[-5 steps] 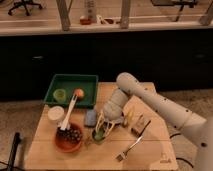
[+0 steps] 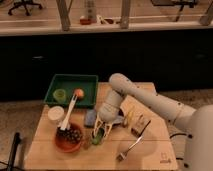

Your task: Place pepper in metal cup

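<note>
Claw (image 2: 101,131) closed, well above surface (image 2: 150,152) centre, not pinching pepper (image 2: 98,136); pepper directly beneath claw tips, long axis unclear.

A wooden bench (image 2: 45,152) carries everything. At its back left sits a green plastic tray (image 2: 70,78), with a pale green translucent cup (image 2: 60,95) in it on the left and an orange-red round fruit (image 2: 78,93) on the right. In front of the tray stands a white cup (image 2: 55,114). In front of that is a terracotta bowl (image 2: 64,144), with a white spoon (image 2: 68,114) leaning in it. Just right of the bowl is a small dark metal cup (image 2: 88,143). Beside the cup, the claw (image 2: 101,132) is closed above a small green pepper (image 2: 98,136). A metal fork (image 2: 131,145) lies further right.
</note>
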